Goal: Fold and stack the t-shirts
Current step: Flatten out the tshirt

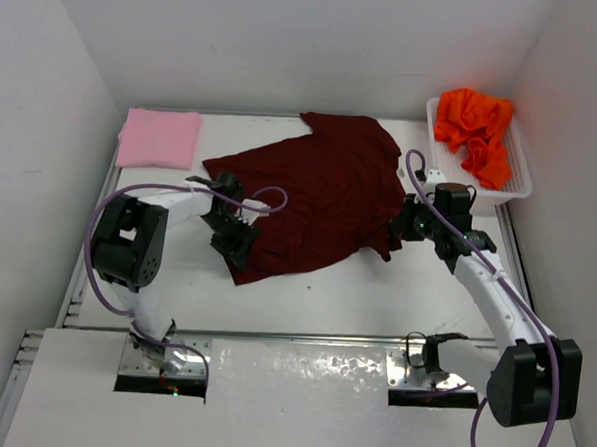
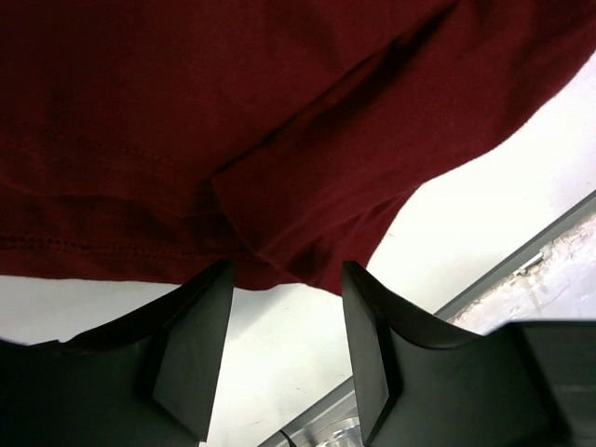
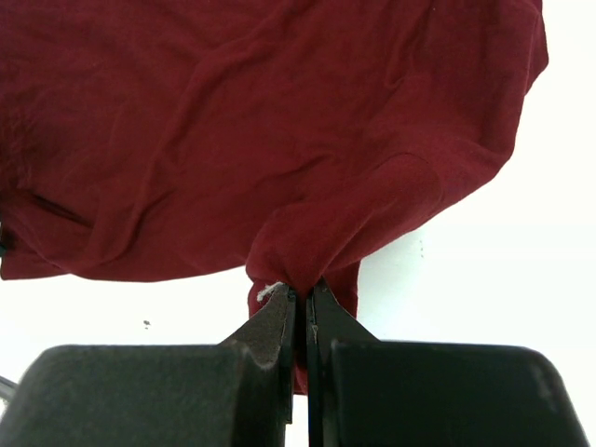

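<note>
My right claw (image 3: 300, 296) was clenched on a bunched edge of the maroon t-shirt (image 3: 279, 130). My left claw (image 2: 284, 279) stood parted at its near hem, gripping nothing. That shirt lay spread across the table (image 1: 375, 288). The white basket (image 1: 522, 165) held the crumpled orange t-shirt (image 1: 472, 127) — the pink t-shirt (image 1: 160, 138) lay folded at the far-left corner.

A dark maroon cloth t-shirt (image 1: 320, 190) is spread at the table (image 1: 375, 298) middle, a light pink cloth t-shirt (image 1: 160, 138) at its far-left corner, a bright orange cloth t-shirt (image 1: 473, 128) in the far-right white plastic lattice basket (image 1: 522, 165).
</note>
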You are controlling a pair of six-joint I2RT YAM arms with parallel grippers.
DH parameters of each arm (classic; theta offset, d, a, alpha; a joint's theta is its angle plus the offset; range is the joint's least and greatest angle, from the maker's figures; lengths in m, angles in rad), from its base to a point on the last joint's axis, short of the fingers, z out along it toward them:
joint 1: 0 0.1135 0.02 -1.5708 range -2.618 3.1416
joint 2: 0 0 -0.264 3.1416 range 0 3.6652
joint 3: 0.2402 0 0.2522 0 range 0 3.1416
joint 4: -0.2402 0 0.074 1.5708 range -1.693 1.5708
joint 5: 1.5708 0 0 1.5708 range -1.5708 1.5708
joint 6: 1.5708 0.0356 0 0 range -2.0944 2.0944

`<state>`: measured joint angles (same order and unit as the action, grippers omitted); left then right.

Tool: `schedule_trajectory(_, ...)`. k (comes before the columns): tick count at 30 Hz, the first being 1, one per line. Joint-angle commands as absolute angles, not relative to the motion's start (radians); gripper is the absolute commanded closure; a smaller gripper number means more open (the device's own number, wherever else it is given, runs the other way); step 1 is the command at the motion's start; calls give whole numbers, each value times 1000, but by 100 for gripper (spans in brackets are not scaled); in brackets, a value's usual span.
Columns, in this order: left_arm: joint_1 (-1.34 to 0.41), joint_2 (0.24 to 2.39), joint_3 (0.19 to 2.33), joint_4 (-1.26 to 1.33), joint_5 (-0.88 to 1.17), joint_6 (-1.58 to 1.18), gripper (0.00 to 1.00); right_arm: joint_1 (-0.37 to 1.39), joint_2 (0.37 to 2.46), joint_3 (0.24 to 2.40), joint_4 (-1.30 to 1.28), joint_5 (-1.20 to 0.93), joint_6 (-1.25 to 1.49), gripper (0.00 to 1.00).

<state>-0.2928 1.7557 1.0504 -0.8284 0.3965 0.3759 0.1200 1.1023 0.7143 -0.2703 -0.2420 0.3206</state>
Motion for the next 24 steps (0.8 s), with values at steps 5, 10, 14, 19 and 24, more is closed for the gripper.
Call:
schedule_trajectory(5, -345, 1761, 1068, -821, 516, 400, 54, 118, 1089, 739, -248, -233, 302, 100)
schedule_trajectory(10, -338, 1822, 1106, -835, 520, 391, 71, 118, 1074, 733, -252, -226, 304, 100)
schedule_trajectory(14, -330, 1795, 1109, -828, 515, 387, 100, 118, 1068, 716, -252, -221, 307, 100)
schedule_trajectory(19, -240, 1744, 1254, -873, 482, 393, 100, 110, 1136, 809, -262, -187, 301, 100)
schedule_trajectory(24, -143, 1877, 1913, -1008, 373, 411, 100, 16, 1475, 1302, -318, -199, 270, 100)
